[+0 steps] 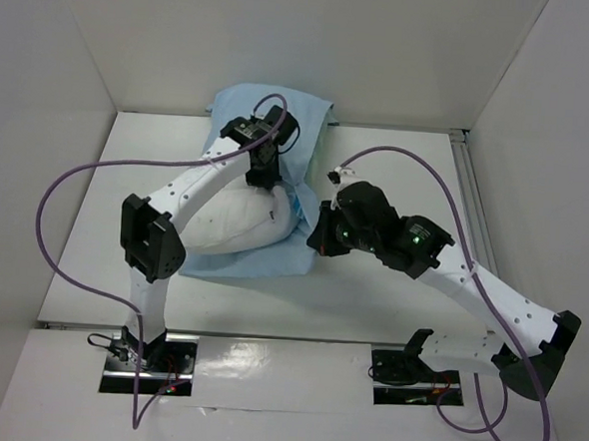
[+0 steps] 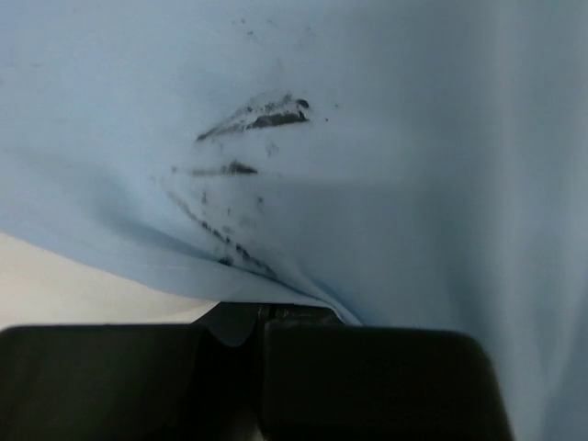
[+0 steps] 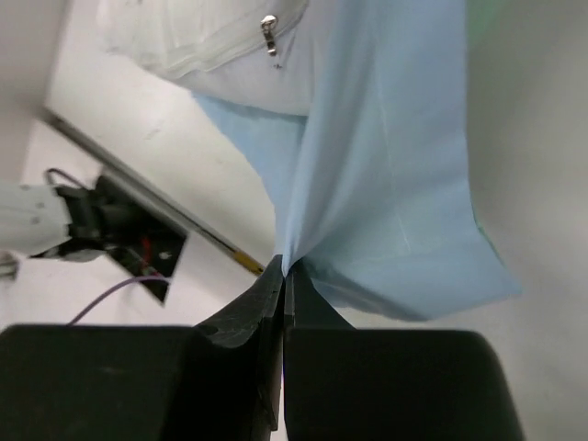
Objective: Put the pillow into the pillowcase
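Observation:
The white pillow point(image 1: 236, 222) lies in the middle of the table, half inside the light blue pillowcase point(image 1: 271, 111), which spreads behind it and under it. My left gripper point(image 1: 264, 177) is above the pillow's far side, shut on the pillowcase's upper layer point(image 2: 367, 184), which carries dark smudges. My right gripper point(image 1: 311, 240) is at the pillow's right end, shut on a pinched edge of the pillowcase point(image 3: 386, 184). In the right wrist view the pillow point(image 3: 220, 46) shows its zipper pull point(image 3: 268, 28) at the top.
White walls enclose the table on the left, back and right. A metal rail point(image 1: 472, 206) runs along the right side. The left arm's base with purple cable point(image 3: 110, 230) shows in the right wrist view, beside the table's front edge strip.

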Controlling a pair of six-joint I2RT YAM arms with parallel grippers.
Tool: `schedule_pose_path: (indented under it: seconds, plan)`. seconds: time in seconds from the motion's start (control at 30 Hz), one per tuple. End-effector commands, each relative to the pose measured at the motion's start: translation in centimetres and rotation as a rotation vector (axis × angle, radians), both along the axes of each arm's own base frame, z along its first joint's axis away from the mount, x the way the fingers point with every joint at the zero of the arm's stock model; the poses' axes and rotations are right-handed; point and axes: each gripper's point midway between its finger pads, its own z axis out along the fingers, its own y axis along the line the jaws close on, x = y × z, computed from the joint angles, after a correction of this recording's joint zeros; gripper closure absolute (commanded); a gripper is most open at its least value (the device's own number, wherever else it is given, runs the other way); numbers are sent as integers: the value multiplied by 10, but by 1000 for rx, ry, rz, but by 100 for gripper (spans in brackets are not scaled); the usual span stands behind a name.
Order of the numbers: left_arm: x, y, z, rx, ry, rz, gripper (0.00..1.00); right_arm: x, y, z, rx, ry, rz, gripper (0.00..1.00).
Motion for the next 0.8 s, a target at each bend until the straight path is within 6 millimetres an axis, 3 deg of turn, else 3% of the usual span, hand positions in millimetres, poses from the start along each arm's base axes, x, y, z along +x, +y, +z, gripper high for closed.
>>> schedule_pose_path:
  seconds: [0.0, 0.07, 0.1, 0.17, 0.23, 0.27, 0.3, 0.33, 0.37, 0.43, 0.47, 0.53, 0.57, 0.6, 0.63, 0.67, 0.7, 0.73, 0.77]
  plan:
    - [70, -20, -8, -111, -217, 157, 100, -31, -33, 6, -43, 63, -39, 100]
    - [74, -38, -6, -146, -219, 103, 100, -26, -49, -4, -103, 76, -124, 100]
    - [72, -64, -3, -192, -212, 29, 100, -28, -60, -8, -136, 87, -152, 100]
    - [61, -85, 5, -206, -203, -90, 99, -26, -72, -11, -160, 91, -219, 100]
    - [31, -113, 18, -279, -167, -236, 66, -19, -87, -5, -187, 64, -307, 99]
    - [19, -120, 24, -285, -160, -321, 50, -17, -90, -1, -185, 54, -333, 80]
    - [5, -127, 31, -315, -147, -386, 39, -10, -93, 4, -190, 28, -362, 57]
    - [-15, -129, 46, -348, -138, -439, 28, -5, -93, 6, -200, 20, -373, 40]
    - [-35, -131, 51, -389, -90, -494, 25, 0, -91, 17, -198, -9, -367, 23]
    - [-65, -128, 60, -420, -53, -579, 24, 12, -85, 24, -238, -36, -367, 17]
    - [-82, -117, 86, -447, -93, -594, 22, 18, -82, 27, -265, -57, -351, 16]
    - [-98, -100, 93, -439, -110, -617, 22, 31, -70, 20, -331, -62, -332, 14]
    - [-99, -84, 97, -427, -128, -585, 24, 41, -58, 29, -301, -93, -325, 13]
    - [-108, -61, 117, -427, -185, -556, 27, 48, -51, 25, -322, -111, -302, 13]
    - [-101, -38, 120, -409, -216, -479, 27, 55, -35, 18, -328, -100, -271, 9]
    - [-97, -10, 101, -331, -207, -378, 27, 63, -20, 23, -300, -132, -255, 9]
    - [-95, 10, 97, -321, -213, -289, 25, 65, -5, 20, -287, -132, -232, 8]
    - [-94, 46, 99, -308, -237, -176, 25, 72, 11, 3, -311, -119, -217, 8]
    - [-97, 71, 72, -267, -187, -80, 25, 80, 30, 11, -269, -154, -207, 8]
